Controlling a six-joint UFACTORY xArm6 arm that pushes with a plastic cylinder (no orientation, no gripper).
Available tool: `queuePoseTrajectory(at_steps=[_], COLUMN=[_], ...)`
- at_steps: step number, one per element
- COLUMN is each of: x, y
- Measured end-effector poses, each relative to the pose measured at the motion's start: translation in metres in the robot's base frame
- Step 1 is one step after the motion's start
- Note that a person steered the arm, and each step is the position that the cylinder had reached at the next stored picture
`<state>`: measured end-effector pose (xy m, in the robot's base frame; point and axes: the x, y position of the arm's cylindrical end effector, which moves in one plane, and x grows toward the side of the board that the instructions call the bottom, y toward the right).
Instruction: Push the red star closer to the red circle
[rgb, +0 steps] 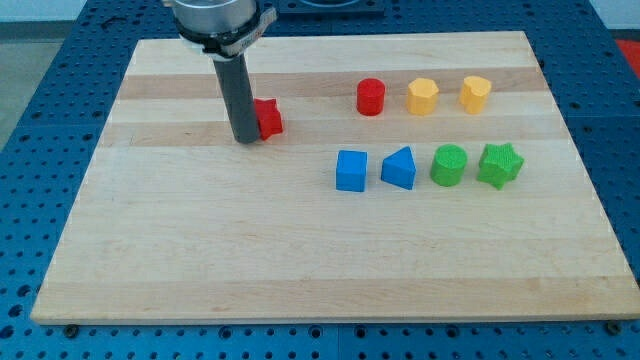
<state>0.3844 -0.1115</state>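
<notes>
Red star (268, 118) sits against my tip (246, 139) at its 3 o'clock (no pincer here, just the rod), red circle (371, 97) well apart at 3 o'clock.

Desk (300, 270), layout. My tip (247, 140) sits near the far edge, toward the far-left corner, touching or just beside the left side of the red star (269, 118).

Far row, running toward the right edge: red circle (371, 97), well apart from the star; then yellow block (423, 96); then second yellow block (475, 93). Their shapes are possibly hexagon and heart, not resolvable.

Second row, nearer the near edge: blue cube (351, 170), blue wedge-like block (399, 168), green circle (449, 165), green star (499, 164), each just beside the next, none touching.
</notes>
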Motion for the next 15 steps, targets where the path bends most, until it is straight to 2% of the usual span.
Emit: queuePoseTrajectory(at_steps=[2,4,5,7,11,12,13,15], x=[-0.008,-0.038,-0.057,-0.078,-0.077,-0.077,-0.076,-0.03], y=[0.03,0.022,-0.021,0.017,0.049,0.04,-0.017,-0.016])
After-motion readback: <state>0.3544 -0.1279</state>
